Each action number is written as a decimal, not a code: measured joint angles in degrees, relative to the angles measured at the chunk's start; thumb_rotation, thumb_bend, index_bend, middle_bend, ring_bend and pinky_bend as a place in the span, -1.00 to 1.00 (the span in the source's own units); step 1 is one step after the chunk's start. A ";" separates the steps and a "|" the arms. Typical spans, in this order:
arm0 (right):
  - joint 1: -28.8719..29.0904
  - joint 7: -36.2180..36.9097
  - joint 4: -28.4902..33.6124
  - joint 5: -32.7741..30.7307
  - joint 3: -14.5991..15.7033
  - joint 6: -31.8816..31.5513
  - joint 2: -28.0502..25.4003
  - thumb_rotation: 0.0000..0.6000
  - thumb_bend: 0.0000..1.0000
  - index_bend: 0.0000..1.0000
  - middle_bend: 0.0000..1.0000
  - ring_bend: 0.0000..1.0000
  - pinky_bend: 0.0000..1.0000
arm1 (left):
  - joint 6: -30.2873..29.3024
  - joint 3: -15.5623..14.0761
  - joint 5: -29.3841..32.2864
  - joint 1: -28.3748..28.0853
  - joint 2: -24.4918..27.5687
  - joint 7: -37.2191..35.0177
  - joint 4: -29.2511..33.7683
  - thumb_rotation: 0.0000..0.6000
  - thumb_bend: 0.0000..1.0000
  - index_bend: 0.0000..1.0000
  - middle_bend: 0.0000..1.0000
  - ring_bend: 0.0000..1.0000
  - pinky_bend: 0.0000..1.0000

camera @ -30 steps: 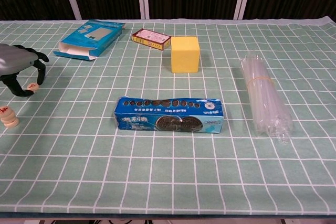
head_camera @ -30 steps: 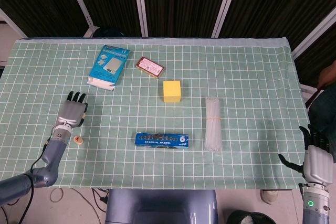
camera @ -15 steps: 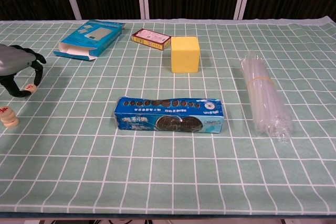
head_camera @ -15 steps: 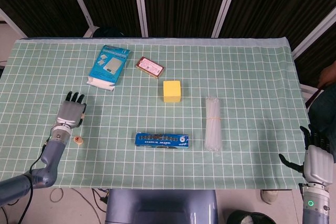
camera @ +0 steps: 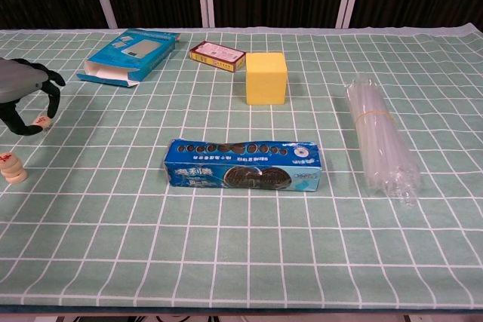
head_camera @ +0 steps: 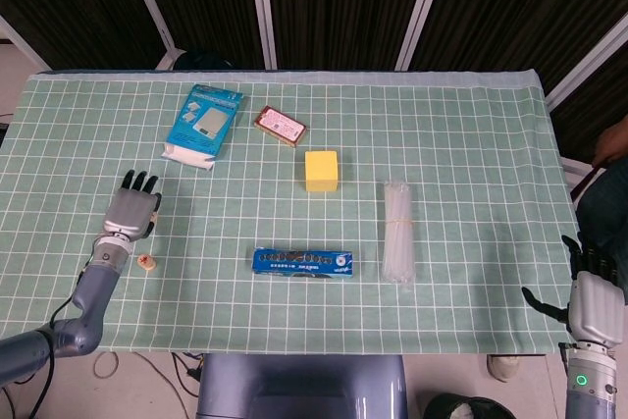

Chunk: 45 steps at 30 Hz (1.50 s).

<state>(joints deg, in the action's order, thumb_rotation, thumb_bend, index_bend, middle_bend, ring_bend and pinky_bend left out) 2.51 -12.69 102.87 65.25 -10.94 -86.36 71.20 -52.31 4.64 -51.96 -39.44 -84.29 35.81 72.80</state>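
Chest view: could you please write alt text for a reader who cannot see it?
The left hand pinches a small pale piece above a green checked tablecloth, near a small wooden stack. A blue cookie pack lies in the middle, with a yellow cube behind.

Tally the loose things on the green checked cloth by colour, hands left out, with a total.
Blue: 2, the flat box and the biscuit pack
Red: 1, the small box
Yellow: 1, the cube
Clear: 1, the bundle of tubes
Pale wood: 4, the small pieces
Total: 9
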 measured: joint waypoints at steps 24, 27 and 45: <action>0.00 -0.10 0.01 0.04 0.00 -0.19 0.09 1.00 -0.47 -0.76 -0.89 -0.96 -1.00 | -11.03 -8.80 -20.06 8.60 14.81 -4.24 20.70 1.00 -0.32 -0.01 -0.78 -1.00 -1.00; -0.03 -0.09 -0.03 0.03 -0.06 -0.31 0.08 1.00 -0.47 -0.76 -0.89 -0.96 -1.00 | -10.99 -9.36 -21.13 9.19 13.97 -4.51 19.56 1.00 -0.32 -0.01 -0.78 -1.00 -1.00; -0.02 -0.24 -0.10 -0.12 -0.21 -0.47 0.20 1.00 -0.47 -0.76 -0.89 -0.96 -1.00 | -11.09 -9.33 -23.95 11.07 11.38 -3.59 16.15 1.00 -0.32 -0.04 -0.78 -1.00 -1.00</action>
<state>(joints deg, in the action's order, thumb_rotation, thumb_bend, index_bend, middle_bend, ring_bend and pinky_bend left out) 2.50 -12.93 102.78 65.13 -11.15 -86.83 71.40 -63.40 -4.69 -75.92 -28.37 -72.91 32.22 88.95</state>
